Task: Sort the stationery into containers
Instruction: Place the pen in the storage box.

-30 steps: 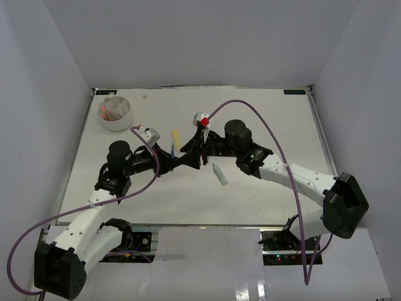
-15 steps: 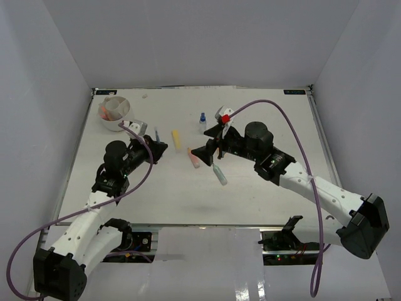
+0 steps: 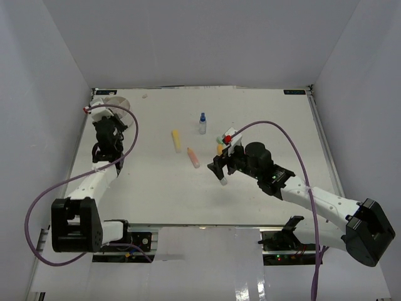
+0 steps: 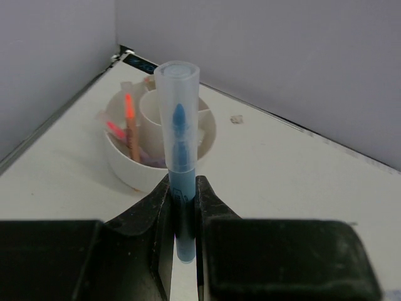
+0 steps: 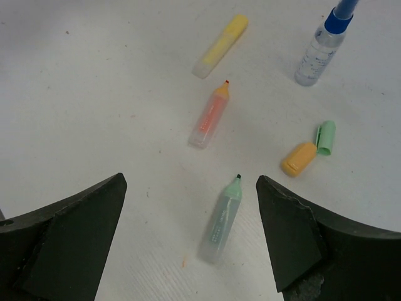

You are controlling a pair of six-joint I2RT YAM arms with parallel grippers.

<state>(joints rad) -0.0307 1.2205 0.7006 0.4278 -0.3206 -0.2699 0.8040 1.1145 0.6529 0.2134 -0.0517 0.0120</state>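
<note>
In the top view the left arm [image 3: 106, 135] covers most of the white tub [image 3: 119, 102] in the upper left corner. In the left wrist view the bottom of the blue pen [image 4: 178, 125] shows between the left tool's fingers. The right wrist view's top edge cuts off the bottle [image 5: 321, 44].

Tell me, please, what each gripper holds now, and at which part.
The left gripper holds a blue marker by its lower barrel, the clear cap sticking out. The right gripper is open and holds nothing.
</note>
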